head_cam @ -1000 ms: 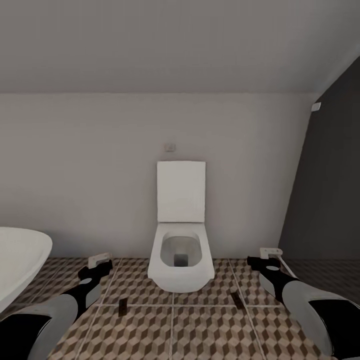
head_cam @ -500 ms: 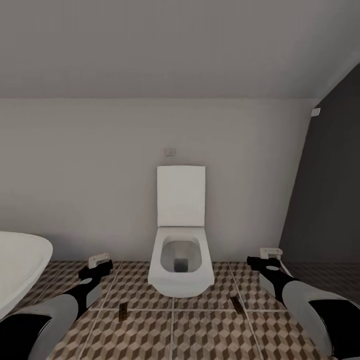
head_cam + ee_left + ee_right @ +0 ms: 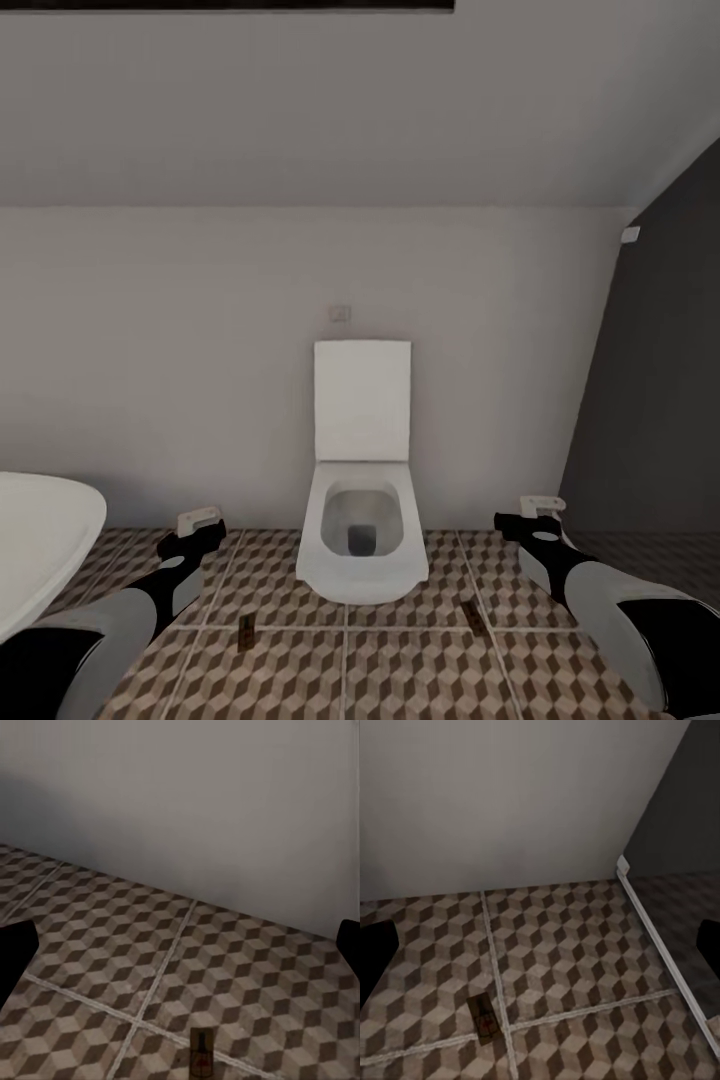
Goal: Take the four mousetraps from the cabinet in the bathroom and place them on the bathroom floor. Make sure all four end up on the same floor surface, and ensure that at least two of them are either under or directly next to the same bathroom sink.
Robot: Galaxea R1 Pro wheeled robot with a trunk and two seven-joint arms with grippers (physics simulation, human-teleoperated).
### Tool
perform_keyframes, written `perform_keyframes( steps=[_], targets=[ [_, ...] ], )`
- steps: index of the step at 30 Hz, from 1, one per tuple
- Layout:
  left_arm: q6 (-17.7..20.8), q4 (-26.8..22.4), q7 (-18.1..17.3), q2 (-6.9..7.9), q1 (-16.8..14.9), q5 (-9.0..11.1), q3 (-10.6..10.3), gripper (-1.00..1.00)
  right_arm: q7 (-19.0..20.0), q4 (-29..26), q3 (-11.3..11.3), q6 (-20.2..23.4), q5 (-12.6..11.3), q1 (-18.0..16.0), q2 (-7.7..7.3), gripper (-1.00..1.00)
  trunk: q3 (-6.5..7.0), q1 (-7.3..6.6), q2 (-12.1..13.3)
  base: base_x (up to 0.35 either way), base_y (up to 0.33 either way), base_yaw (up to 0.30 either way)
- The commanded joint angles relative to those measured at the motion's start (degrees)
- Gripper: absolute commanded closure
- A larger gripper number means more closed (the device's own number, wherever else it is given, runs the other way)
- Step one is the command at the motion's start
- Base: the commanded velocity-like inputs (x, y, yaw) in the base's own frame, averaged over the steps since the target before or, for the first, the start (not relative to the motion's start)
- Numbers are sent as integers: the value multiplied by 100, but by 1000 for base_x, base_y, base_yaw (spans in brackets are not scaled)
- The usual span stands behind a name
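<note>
Holding both end effectors low and empty, you have the left end effector and right end effector out over the bathroom floor. Wrist views show each one's fingers spread wide at the frame edges, nothing between them.

Two mousetraps already lie flat on the tiles: left mousetrap just ahead of the left arm, also at; right mousetrap beside the right arm, also at. They flank the toilet.

Risks from here:
- What's between them is a toilet, not the sink. White curved rim at far left is the sink. If these two stay here, the sink condition likely fails.
- Base or arm sweep could nudge either trap; both sit close to your arms and are small and dark on busy tiles, easy to lose track of.
- Can't tell where the other two traps are.
</note>
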Motion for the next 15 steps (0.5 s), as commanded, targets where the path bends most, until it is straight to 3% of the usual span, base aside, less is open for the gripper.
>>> perform_keyframes(
  steps=[1,15],
  targets=[
    [-12,3,16,-2,-3,42,-48,-100,-9,12,47,-26,-51,-7,0,-100,12,-23,39,0,0,0],
    [1,3,16,-46,-3,45,-48,-100,-26,13,46,-18,-81,-5,4,-100,263,-331,600,0,0,0]
  ],
)
